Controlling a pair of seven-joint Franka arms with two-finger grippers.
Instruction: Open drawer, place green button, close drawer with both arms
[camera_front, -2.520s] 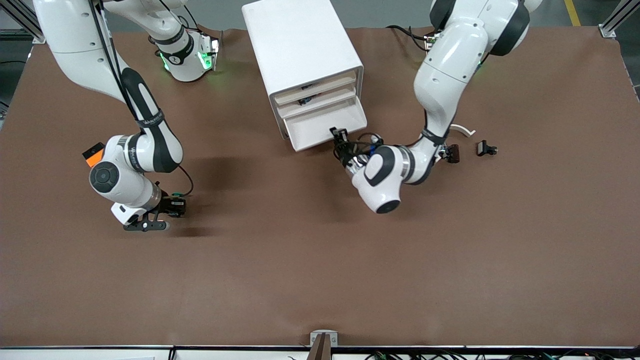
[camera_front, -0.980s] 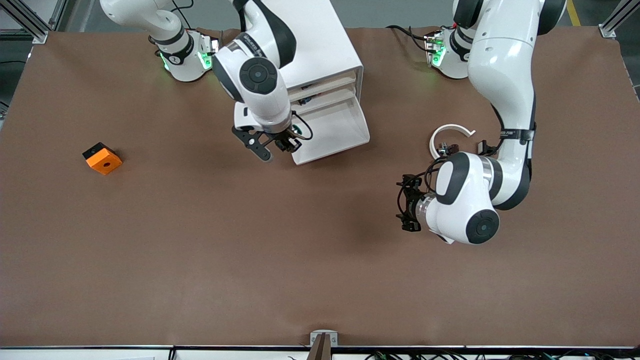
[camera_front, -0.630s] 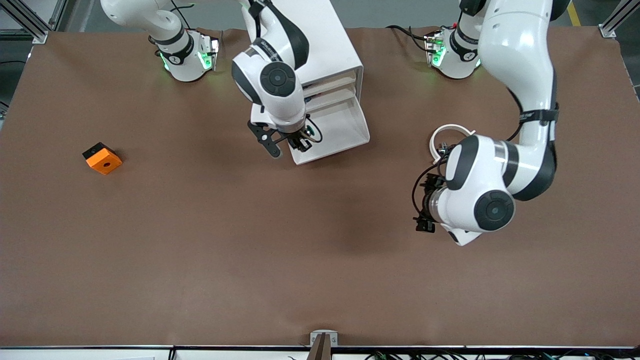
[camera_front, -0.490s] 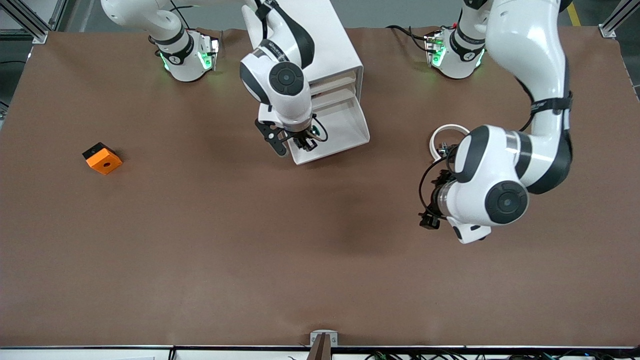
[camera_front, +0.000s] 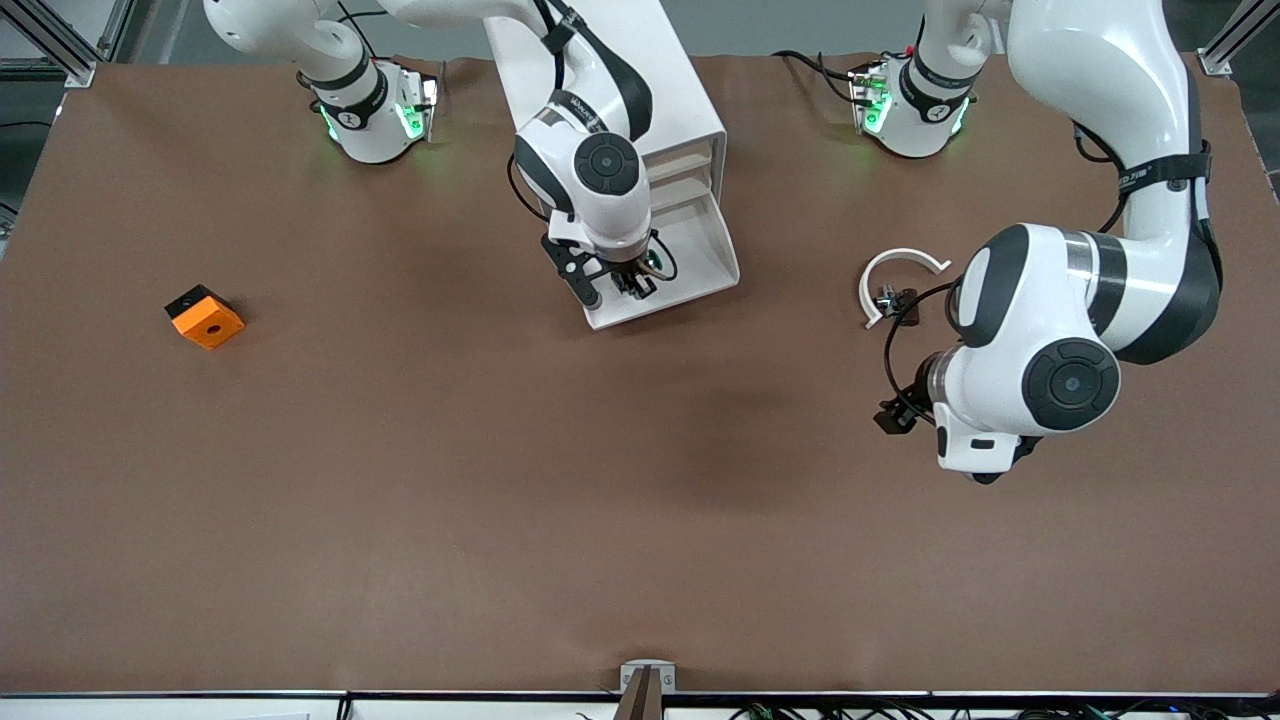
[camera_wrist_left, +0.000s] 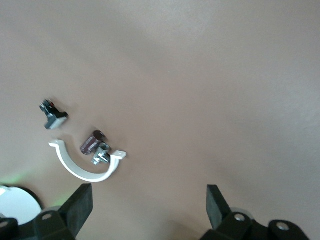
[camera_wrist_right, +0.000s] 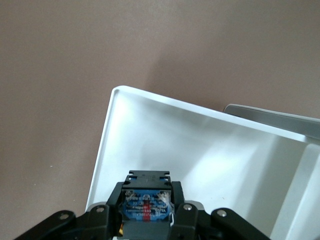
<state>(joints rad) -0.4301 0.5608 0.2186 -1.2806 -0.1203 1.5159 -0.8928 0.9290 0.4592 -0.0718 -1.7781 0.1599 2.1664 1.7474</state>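
The cabinet's (camera_front: 600, 90) lowest drawer (camera_front: 722, 255) stands pulled open, a shallow white tray; its inside fills the lower right of the right wrist view (camera_wrist_right: 200, 150). My right gripper (camera_front: 627, 283) is over the drawer's front corner, shut on the button (camera_front: 651, 265). The button's black and blue body (camera_wrist_right: 146, 204) sits between the fingers in the right wrist view. My left gripper (camera_front: 893, 415) is open and empty over bare table toward the left arm's end; its fingers (camera_wrist_left: 80, 206) stand wide apart.
An orange block (camera_front: 205, 316) lies toward the right arm's end. A white C-shaped ring (camera_front: 872, 275) with a small part (camera_front: 900, 298) inside it lies beside the left arm. In the left wrist view the ring (camera_wrist_left: 85, 170) and a black clip (camera_wrist_left: 52, 114) show.
My right gripper has carried the button from over open table to over the open drawer. My left arm has drawn back from the drawer toward its own end of the table.
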